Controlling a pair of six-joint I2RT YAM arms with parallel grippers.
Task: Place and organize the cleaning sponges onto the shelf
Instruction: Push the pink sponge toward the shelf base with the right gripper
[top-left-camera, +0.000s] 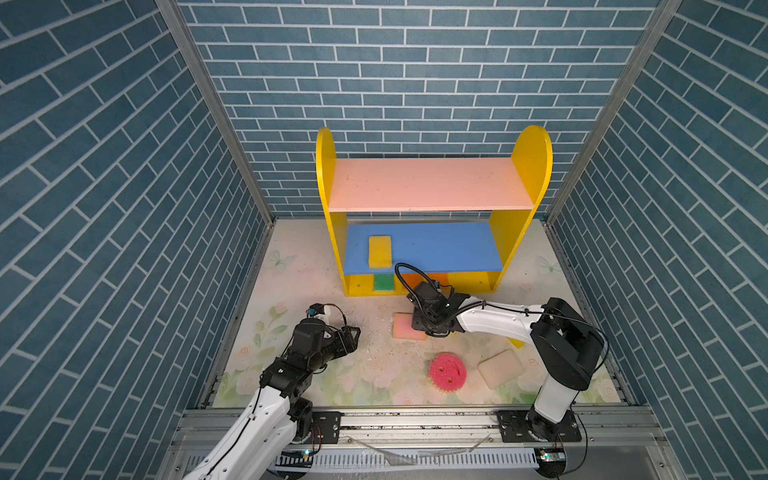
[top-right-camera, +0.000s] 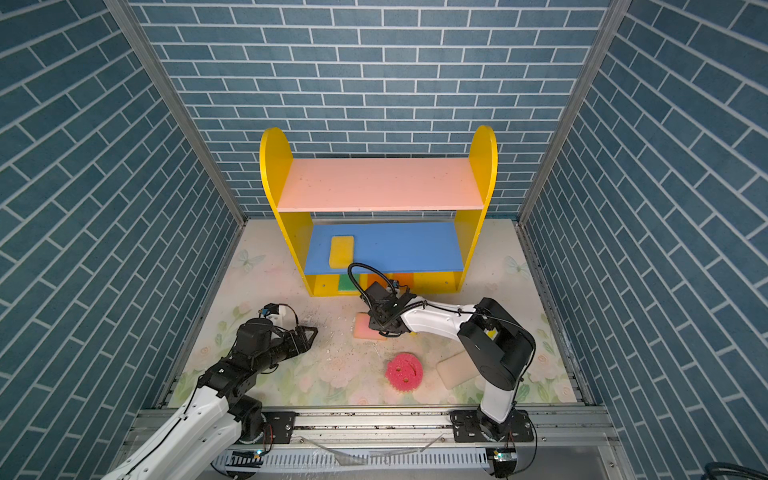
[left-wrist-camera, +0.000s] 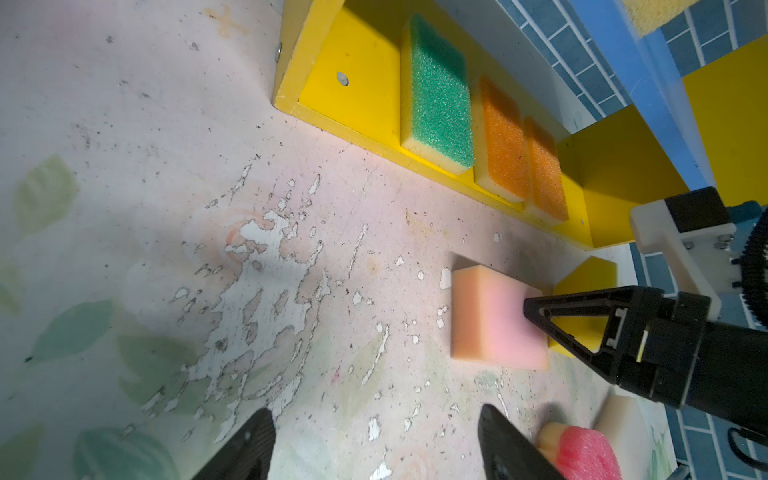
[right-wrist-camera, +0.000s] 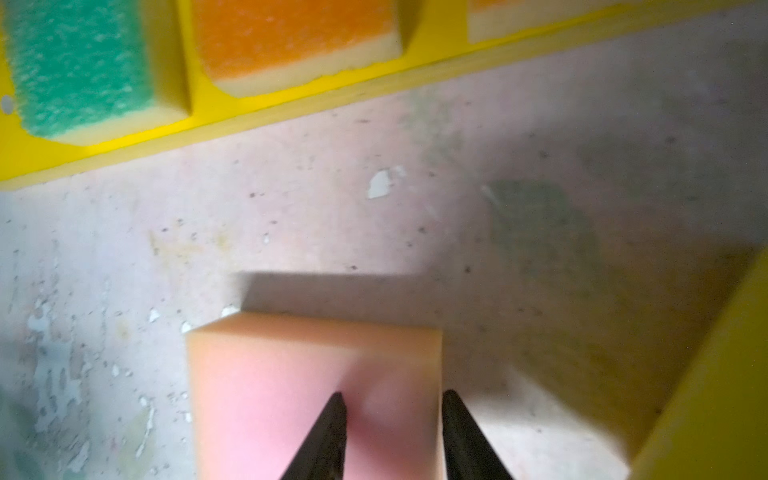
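Right pincer (right-wrist-camera: 390, 395), partly open, rests its tips on the pink sponge (right-wrist-camera: 270, 395), which lies flat on the worktop (right-wrist-camera: 374, 232) beneath it, far edge parallel to the shelf (right-wrist-camera: 291, 112) front ahead. Grip and long axis unclear. Left pincer (left-wrist-camera: 374, 415) gapes wide, empty.

No readable text, labels, brands or numbers anywhere, only sign a smiley face cut into the round pink sponge (top-left-camera: 447, 370)

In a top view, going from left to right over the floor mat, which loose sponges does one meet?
pink rectangular sponge, round pink smiley sponge, cream sponge. The half-hidden yellow sponge lies under the right arm, so it is left out.
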